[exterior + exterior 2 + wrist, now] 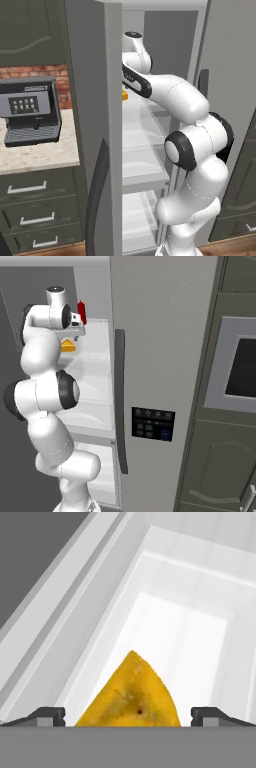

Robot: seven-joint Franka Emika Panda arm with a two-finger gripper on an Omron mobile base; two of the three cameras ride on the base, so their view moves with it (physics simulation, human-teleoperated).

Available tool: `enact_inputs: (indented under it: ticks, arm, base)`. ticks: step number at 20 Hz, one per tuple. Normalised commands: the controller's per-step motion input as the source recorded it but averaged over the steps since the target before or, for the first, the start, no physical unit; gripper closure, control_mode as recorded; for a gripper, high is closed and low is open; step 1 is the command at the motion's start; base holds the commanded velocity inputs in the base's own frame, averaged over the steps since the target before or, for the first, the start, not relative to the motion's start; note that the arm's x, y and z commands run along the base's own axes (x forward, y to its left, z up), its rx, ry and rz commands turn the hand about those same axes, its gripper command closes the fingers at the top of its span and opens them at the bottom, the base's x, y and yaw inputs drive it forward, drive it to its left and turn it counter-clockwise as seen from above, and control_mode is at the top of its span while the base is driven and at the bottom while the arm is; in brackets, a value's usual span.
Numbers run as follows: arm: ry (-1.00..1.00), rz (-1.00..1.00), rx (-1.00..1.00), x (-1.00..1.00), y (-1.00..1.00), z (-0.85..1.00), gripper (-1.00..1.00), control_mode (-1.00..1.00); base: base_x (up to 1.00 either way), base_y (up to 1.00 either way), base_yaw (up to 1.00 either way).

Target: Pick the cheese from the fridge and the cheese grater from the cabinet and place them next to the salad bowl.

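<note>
Open end effector (128,714) straddles cheese (131,697), seemingly untouched

No text can be read: the coffee machine (29,110) screen and fridge (160,331) control panel (152,424) are blurred.

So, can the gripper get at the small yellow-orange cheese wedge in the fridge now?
Probably yes. The open gripper has its jaws on either side of the yellow-orange cheese wedge on the white fridge shelf, with nothing between them.

White jointed robot arm (192,150) rises from the lower right of the left base view, bending toward upper centre. Its two-finger dark-tipped gripper (128,714) has jaws spread wide at the hand view's bottom.
</note>
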Motion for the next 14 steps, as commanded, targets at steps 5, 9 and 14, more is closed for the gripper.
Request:
enact_inputs:
  ticks: [5, 9, 14]
  arm:
    - [0.0, 0.0, 0.0, 0.27, 0.0, -0.12, -1.0, -1.0]
    - [0.0, 0.0, 0.0, 0.01, 0.0, -0.02, -1.0, -1.0]
    - [0.0, 0.0, 0.0, 0.0, 0.0, 0.0, -1.0, -1.0]
  base:
    - [0.0, 0.0, 0.0]
    - [0.0, 0.0, 0.0]
    - [0.0, 0.0, 0.0]
